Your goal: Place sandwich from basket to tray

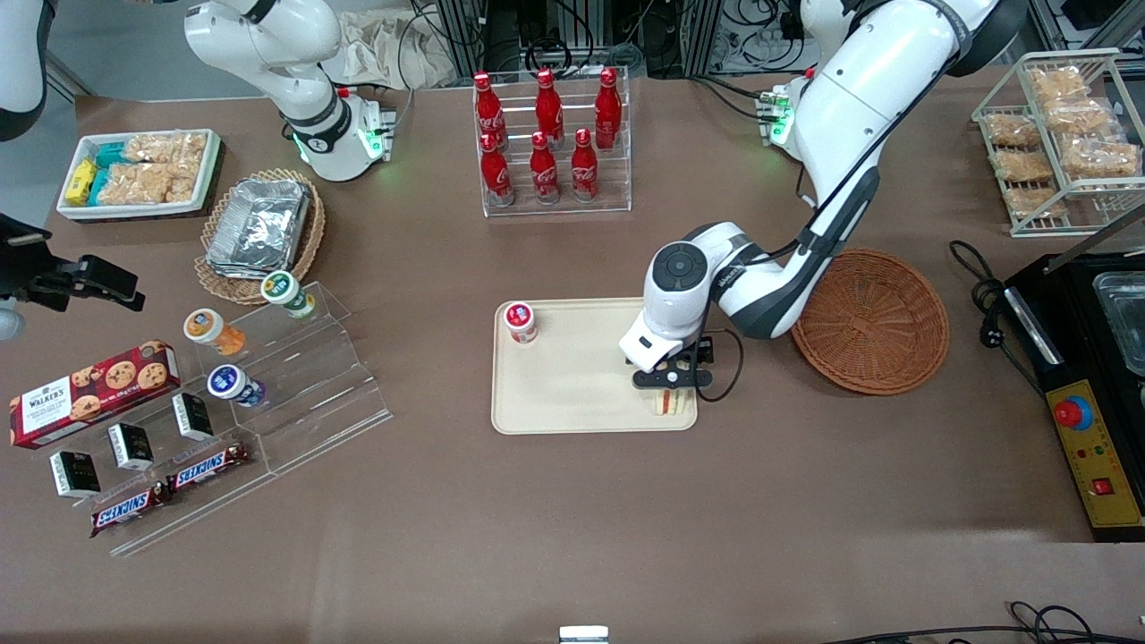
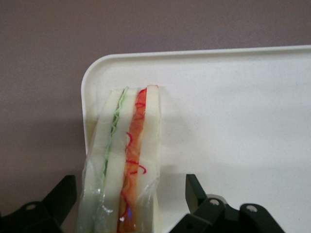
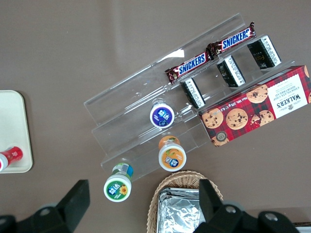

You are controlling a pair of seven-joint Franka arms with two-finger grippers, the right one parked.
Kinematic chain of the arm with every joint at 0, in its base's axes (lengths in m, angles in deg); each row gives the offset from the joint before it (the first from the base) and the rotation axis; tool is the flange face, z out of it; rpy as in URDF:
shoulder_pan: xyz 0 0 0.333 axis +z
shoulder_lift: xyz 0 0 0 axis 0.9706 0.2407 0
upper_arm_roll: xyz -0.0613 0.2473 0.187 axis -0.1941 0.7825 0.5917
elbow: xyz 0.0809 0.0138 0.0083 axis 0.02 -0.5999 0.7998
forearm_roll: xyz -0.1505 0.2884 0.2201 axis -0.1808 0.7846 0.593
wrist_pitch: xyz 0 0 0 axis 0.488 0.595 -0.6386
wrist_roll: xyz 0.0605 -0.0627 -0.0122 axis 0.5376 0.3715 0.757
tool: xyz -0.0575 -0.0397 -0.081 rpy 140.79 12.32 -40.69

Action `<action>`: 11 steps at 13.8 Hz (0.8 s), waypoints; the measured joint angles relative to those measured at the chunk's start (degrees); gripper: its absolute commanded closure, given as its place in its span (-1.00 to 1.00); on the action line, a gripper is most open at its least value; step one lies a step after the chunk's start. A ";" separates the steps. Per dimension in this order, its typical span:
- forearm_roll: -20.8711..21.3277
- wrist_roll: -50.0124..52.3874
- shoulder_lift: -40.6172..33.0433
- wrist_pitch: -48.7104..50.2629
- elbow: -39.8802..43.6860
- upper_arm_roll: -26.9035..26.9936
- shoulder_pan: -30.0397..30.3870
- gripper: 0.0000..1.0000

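The sandwich [image 1: 671,403] stands on edge in the tray's corner nearest the front camera, toward the working arm's end; it is wrapped in clear film. Its red and green filling [image 2: 131,155] shows between white bread slices. My left gripper [image 1: 673,380] hangs just above it, open, one finger on either side [image 2: 129,180]. One finger [image 2: 194,191] stands clearly apart from the bread, the other close beside the wrap. The cream tray [image 1: 572,394] [image 2: 233,121] lies mid-table. Beside the tray, toward the working arm's end, sits the reddish-brown basket [image 1: 872,309] with nothing in it.
A small red-lidded jar [image 1: 520,322] stands on the tray's corner farthest from the sandwich. A rack of red bottles [image 1: 550,134] stands farther back. A stepped acrylic display [image 1: 295,385] and a tan basket of foil containers [image 1: 259,228] lie toward the parked arm's end. A black machine [image 1: 1082,376] lies past the reddish-brown basket.
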 measured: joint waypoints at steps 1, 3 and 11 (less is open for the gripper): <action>0.00 0.06 -0.04 0.12 0.36 0.04 0.13 -1.00; -0.19 0.24 -0.66 1.16 1.18 0.10 0.78 -1.00; -16.24 -4.57 -19.27 17.58 4.47 1.83 3.38 -1.00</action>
